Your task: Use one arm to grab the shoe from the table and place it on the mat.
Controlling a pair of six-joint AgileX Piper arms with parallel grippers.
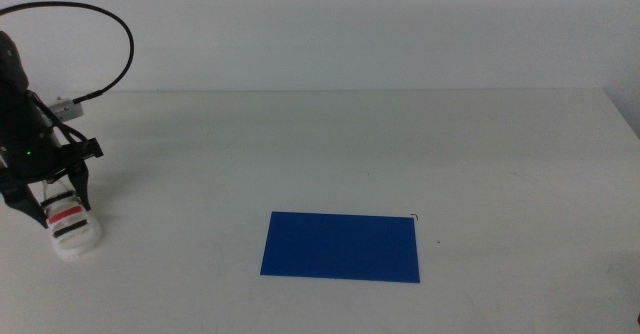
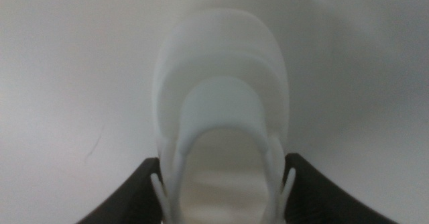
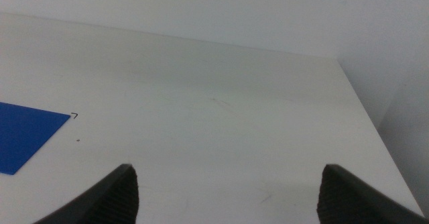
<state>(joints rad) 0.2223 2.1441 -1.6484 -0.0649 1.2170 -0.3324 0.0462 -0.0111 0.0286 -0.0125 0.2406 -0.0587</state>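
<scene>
My left hand [image 1: 52,186] is clamped on the white sandal [image 1: 70,224], heel between its jaws, ready to carry it to the blue mat [image 1: 340,246]; right hand [image 3: 224,190] waits apart.

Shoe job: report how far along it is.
Done: the left gripper has reached the shoe, jaws on either side of it. In hand: the grasp; the shoe sits on the table. Left: lifting and placing it on the mat. The right gripper waits open.

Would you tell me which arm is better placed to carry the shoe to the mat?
Left. The left gripper straddles the shoe at the table's left side. The right gripper is open over bare table beyond the mat.
</scene>
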